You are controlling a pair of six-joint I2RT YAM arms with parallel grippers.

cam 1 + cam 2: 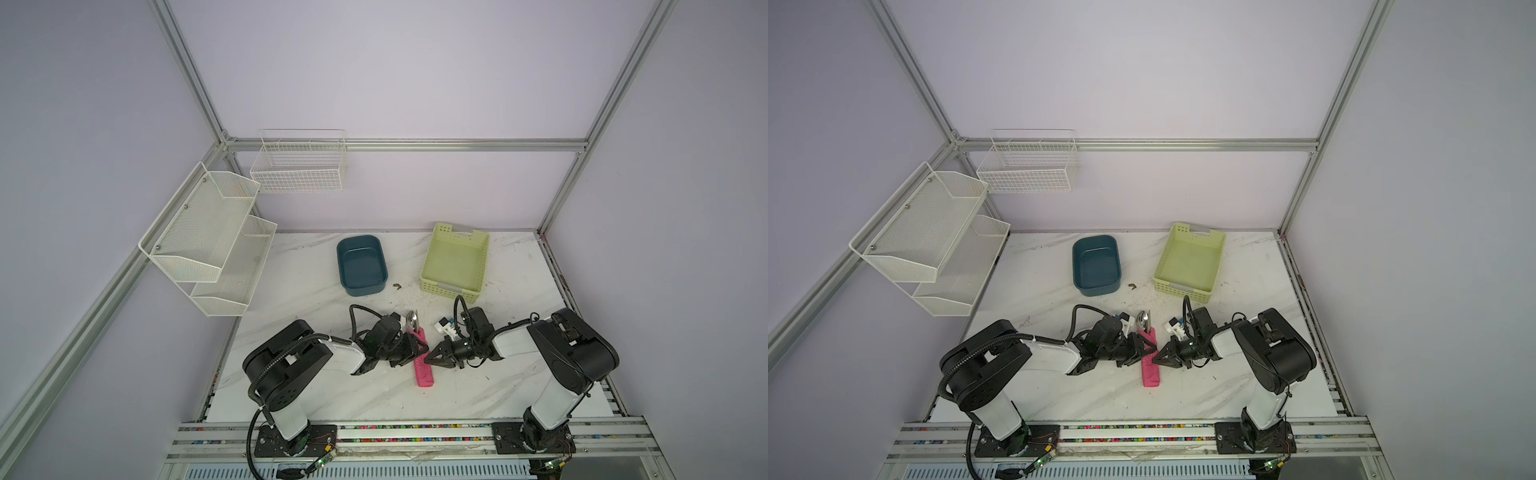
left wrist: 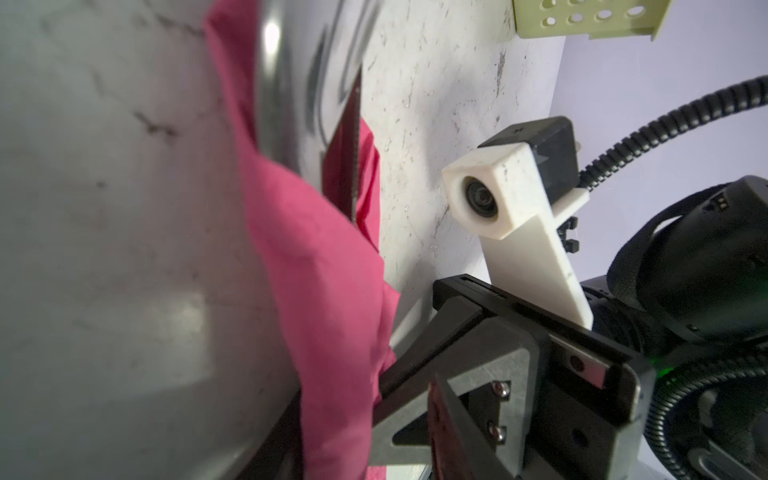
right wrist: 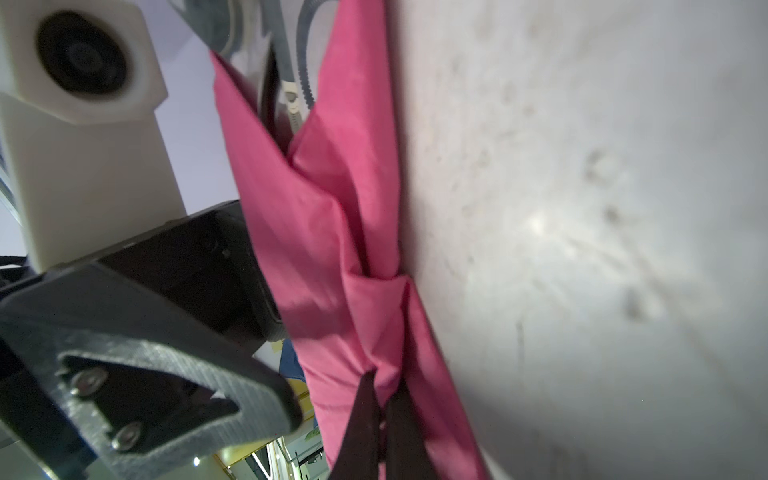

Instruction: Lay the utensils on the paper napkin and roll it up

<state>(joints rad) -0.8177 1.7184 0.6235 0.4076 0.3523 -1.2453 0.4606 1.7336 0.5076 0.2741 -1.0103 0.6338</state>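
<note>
Soft, tearable napkin [image 1: 424, 372] roll: right hand [image 3: 384, 411] is pinching its fold; left hand [image 1: 417, 347] opening unclear. Slippery utensils [image 1: 412, 321] are poking out; grip mid-roll.

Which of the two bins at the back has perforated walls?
The pale green basket: rows of small holes pierce its walls. The teal tub left of it has smooth, solid walls.

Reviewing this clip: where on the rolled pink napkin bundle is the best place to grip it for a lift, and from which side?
Probably mid-length on the paper napkin roll, from above, closing across its narrow width. It lies flat and long on the table, and the spoon head juts from its far end, so the middle should carry it level.
</note>
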